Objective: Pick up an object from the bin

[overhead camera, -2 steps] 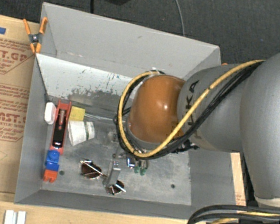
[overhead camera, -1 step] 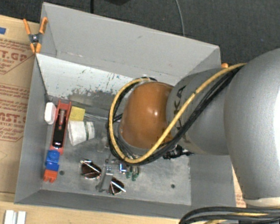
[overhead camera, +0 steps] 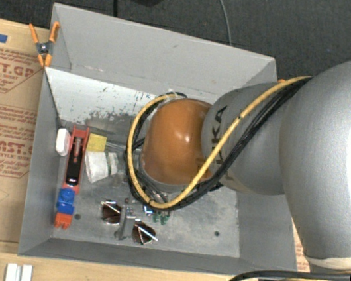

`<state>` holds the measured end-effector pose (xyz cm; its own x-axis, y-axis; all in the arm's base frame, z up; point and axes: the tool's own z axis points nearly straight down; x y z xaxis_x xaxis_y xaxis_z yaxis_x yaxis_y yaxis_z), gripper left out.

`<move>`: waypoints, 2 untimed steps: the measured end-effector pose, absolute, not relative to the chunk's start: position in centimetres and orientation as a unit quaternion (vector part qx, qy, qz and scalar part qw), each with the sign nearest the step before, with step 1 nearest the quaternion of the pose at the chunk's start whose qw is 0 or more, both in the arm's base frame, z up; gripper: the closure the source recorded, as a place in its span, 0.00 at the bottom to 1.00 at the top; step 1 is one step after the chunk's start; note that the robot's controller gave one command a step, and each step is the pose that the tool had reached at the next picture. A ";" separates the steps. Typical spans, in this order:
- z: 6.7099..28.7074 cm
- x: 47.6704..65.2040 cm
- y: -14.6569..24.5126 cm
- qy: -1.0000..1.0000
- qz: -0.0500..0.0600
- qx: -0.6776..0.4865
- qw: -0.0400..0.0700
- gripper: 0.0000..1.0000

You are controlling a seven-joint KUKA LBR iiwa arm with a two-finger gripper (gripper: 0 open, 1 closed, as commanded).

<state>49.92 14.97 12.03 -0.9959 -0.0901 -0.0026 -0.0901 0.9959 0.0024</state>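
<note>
The arm reaches into the grey bin from the right, and its orange wrist cover hangs over the middle of the floor. The fingers lie beneath that cover, and I cannot tell whether they are apart or together, or whether anything is between them.

Nearest to the fingers, just toward the view's lower edge, lies a pair of sunglasses with brown lenses and a grey frame, flat on the floor. Beside them is a small green piece.

To the left of the fingers is a white crumpled thing, touching a yellow block. Farther left a long red piece lies along the wall, with a white cap beside it and a blue block below.
</note>
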 end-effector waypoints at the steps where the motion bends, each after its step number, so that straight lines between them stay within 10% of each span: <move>1: 7.4 49.0 14.8 1.000 0.002 -0.031 -0.001 0.00; 2: 7.0 48.2 12.6 1.000 0.002 -0.006 0.001 1.00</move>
